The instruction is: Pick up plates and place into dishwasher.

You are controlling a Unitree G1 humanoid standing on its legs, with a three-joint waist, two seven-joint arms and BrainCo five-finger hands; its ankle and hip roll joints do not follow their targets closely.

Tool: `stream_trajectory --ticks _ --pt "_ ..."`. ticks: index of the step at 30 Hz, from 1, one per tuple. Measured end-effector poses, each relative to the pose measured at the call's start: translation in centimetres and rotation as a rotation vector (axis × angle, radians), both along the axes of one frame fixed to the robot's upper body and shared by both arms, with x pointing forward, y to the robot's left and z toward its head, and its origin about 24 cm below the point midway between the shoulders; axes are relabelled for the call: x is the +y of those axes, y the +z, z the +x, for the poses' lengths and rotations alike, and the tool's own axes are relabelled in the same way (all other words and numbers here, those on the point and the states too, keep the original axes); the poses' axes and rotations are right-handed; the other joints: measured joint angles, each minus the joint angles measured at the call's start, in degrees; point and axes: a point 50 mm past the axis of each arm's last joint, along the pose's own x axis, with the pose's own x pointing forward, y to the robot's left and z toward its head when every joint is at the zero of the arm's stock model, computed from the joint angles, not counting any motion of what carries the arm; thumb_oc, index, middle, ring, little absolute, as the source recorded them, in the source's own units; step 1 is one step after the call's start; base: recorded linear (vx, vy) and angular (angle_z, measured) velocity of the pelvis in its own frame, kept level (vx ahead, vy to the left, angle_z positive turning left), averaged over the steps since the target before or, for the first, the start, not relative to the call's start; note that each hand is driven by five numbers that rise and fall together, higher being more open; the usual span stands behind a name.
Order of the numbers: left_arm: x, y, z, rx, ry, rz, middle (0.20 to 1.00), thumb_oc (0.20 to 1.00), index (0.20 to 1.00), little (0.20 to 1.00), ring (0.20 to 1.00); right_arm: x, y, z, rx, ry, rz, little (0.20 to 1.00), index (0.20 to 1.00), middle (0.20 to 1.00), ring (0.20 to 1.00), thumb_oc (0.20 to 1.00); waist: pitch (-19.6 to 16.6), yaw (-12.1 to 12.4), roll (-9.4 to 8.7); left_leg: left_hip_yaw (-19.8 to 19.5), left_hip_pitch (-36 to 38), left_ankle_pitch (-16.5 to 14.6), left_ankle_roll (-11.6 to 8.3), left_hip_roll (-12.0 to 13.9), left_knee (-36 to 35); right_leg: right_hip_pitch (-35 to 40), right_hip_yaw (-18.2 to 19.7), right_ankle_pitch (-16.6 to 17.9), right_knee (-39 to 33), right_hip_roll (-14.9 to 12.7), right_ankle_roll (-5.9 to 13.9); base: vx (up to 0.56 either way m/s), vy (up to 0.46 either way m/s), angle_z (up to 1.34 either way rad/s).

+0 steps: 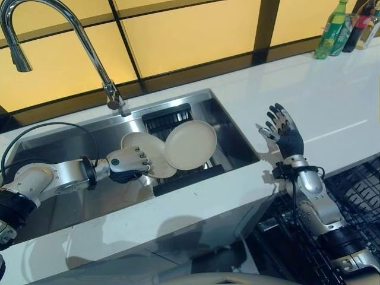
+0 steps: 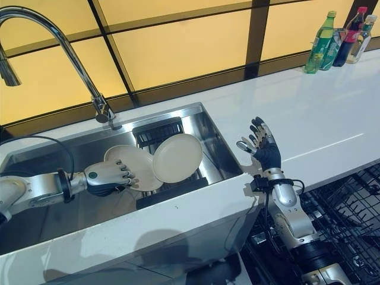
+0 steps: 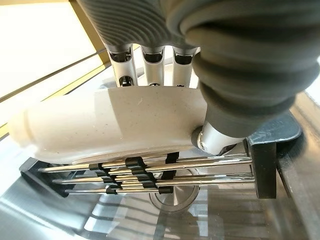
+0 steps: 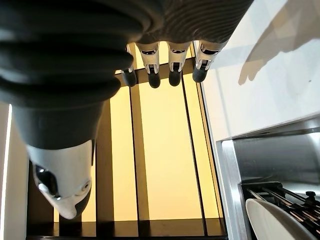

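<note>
The left hand grips a cream plate in the sink. The right hand is wide open over the counter, holding nothing.

No legible text, numbers or signs anywhere; labels on bottles too small to read.

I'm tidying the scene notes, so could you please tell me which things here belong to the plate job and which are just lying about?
For the job:
- two plates: one, the other gripped by the left hand
- sink rack under them
- dishwasher rack
- right hand, open above the counter

Lying about:
- bottles
- faucet
</note>
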Motion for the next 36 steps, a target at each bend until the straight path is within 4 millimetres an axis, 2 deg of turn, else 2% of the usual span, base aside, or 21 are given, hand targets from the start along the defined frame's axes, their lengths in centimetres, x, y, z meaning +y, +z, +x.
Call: stream_trajectory --ticks 10,17,24,36 --pt "0.2 0.4 0.2 0.016 0.026 0.022 0.200 0.200 0.200 0.200 0.200 -0.5 0.2 0.0 0.000 -0.017 -0.014 1.000 1.000 1.000 1.000 1.000 0.2 0.1 0.36 -0.5 -0.1 0.1 0.07 -0.1 0.0 0.2 -0.6 0.0 0.0 -0.1 0.02 -0.02 -0.003 0.02" --pt "1.2 1.7 1.0 -0.001 0.078 0.075 0.200 0.200 0.200 0.200 0.200 -0.6 0.3 0.0 -0.004 -0.022 -0.002 1.000 1.000 1.000 1.000 1.000 0.3 0.2 0.66 -1.7 -0.7 0.5 0.30 -0.5 0.0 0.2 -1.6 0.0 0.0 -0.4 0.10 -0.03 -0.005 0.08" --pt "2.1 2.6 1.3 -0.019 0.116 0.089 0.200 0.200 0.200 0.200 0.200 -0.3 0.1 0.0 0.002 -0.030 0.001 1.000 1.000 1.000 1.000 1.000 1.0 0.5 1.93 -2.1 -1.0 0.8 0.67 -1.0 0.0 0.3 -2.3 0.2 0.0 -0.9 0.43 -0.02 -0.011 0.05" --pt "2.4 2.9 1.4 -0.017 0.138 0.081 0.200 0.200 0.200 0.200 0.200 -0.2 0.0 0.0 0.002 -0.023 0.000 1.000 1.000 1.000 1.000 1.000 1.0 0.6 2.04 -2.5 -1.1 0.9 0.75 -1.2 0.0 0.3 -2.6 0.2 0.0 -1.1 0.51 0.00 0.000 0.00"
